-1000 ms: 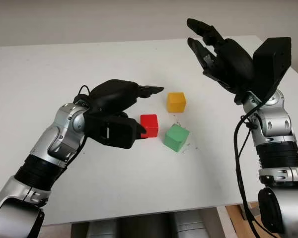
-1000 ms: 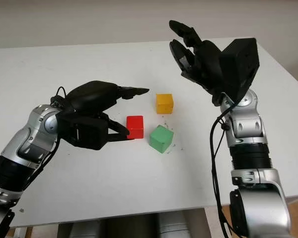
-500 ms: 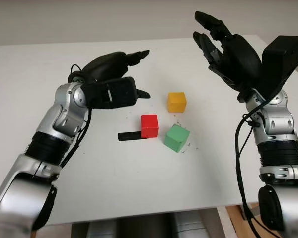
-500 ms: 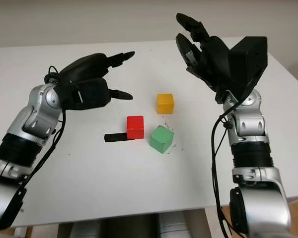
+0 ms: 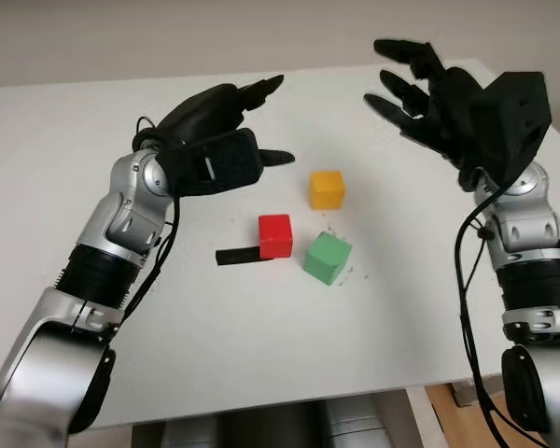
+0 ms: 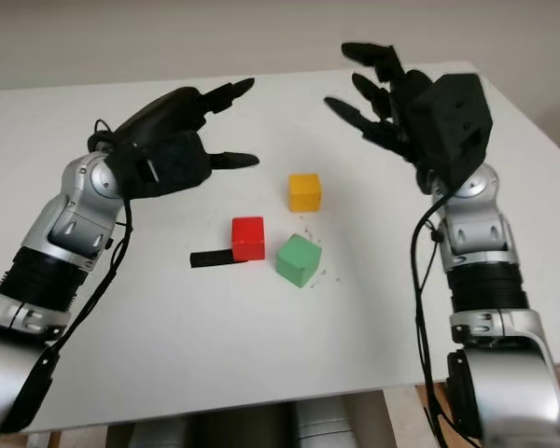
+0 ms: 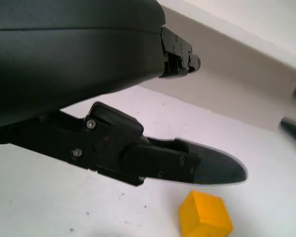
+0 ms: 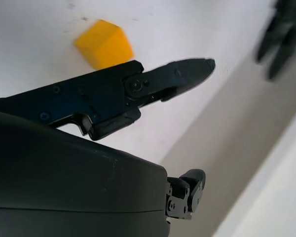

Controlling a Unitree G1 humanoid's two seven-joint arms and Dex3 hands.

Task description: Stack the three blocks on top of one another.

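**Operator:** Left eye view inventory: how many blocks are on the white table (image 5: 261, 373)?

**Technician:** Three blocks, one of each colour, none stacked. The red block (image 5: 274, 235) sits near the table's middle. The green block (image 5: 328, 258) stands just beside it on the robot's right, turned at an angle, with a narrow gap between them. The yellow block (image 5: 326, 189) lies farther from the robot, apart from both.

**Operator:** Any other item on the surface?

**Technician:** One: a small flat black strip (image 5: 237, 256) lying against the red block's left side. Its nature cannot be determined; it may be a loose part.

**Operator:** Status of the two hands?

**Technician:** The left hand (image 5: 226, 131) is raised above the table, to the left of the yellow block and beyond the red one. It is released and carries nothing. The right hand (image 5: 427, 93) is held high over the far right of the table, also released and carrying nothing. Neither hand touches a block.

**Operator:** Wrist cameras?

**Technician:** Each wrist view shows two fingers (image 7: 187, 165) of its own hand with the yellow block (image 8: 104, 44) on the table beyond.
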